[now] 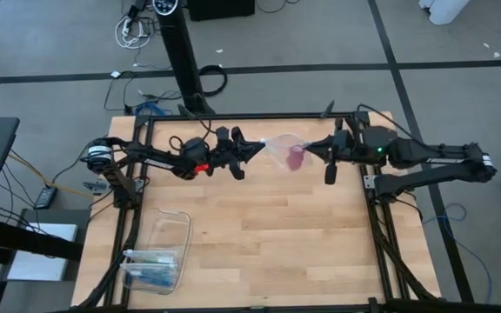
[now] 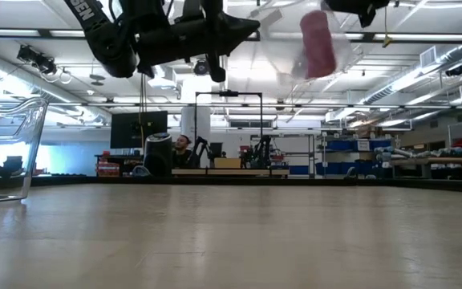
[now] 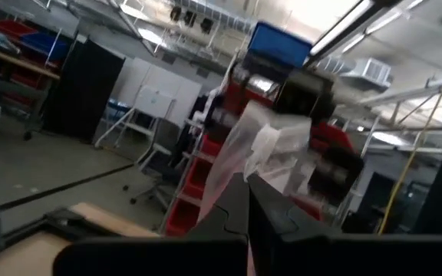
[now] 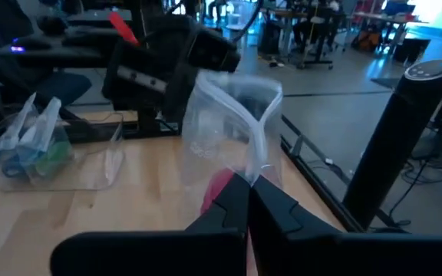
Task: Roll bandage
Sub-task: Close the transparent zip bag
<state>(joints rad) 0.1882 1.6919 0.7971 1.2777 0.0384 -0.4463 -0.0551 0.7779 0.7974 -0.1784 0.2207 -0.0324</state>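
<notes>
Both grippers pinch the clear plastic bag [image 1: 283, 148] aloft above the bench [image 1: 259, 235]: left gripper [image 1: 260, 149] clamped on one edge, right gripper [image 1: 308, 148] on the other. The bandage [image 1: 295, 157], a small pink roll, sits inside, nearer the right gripper, long axis seemingly upright

Bandage [image 1: 296, 157]: magenta-pink small roll, upright, inside clear bag [image 1: 282, 146], hanging between both pincers, nearer right gripper [image 1: 310, 147].
</notes>
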